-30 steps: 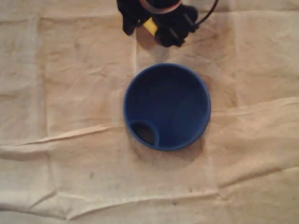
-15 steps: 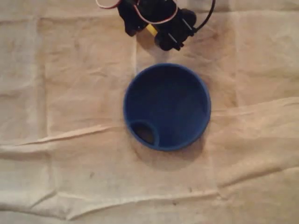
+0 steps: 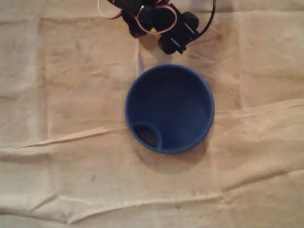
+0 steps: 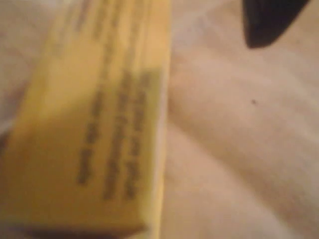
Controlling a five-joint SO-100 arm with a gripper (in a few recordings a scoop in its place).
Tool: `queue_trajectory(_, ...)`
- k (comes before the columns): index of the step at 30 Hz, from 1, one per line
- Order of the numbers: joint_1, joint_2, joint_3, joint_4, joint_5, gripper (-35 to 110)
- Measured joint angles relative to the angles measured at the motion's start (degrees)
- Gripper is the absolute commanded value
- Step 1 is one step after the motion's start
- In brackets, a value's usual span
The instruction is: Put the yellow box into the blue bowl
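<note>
The blue bowl (image 3: 171,107) stands upright in the middle of the cloth in the overhead view, with nothing inside. Just beyond its top rim, my black gripper (image 3: 154,33) hangs over the yellow box (image 3: 153,30), of which a small yellow sliver shows between the black parts. In the wrist view the yellow box (image 4: 94,124) lies very close on the cloth, blurred, with dark print on its side. One black fingertip (image 4: 269,20) stands off to the box's right with bare cloth between them. The gripper looks open around the box.
A creased beige cloth (image 3: 71,156) covers the whole table. The bowl has a dark oval pocket (image 3: 147,136) at its lower left rim. Red and white wires (image 3: 164,19) loop over the arm at the top edge.
The arm has shifted slightly up and left in the overhead view and now covers more of the yellow box. The bowl has not moved.
</note>
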Motion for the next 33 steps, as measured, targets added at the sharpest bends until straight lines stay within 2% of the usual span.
queue_trajectory(9, -4.48, 0.00, 0.00, 0.00, 0.00, 31)
queue_trajectory(33, -4.83, 0.00, 0.00, -3.78, 0.00, 31)
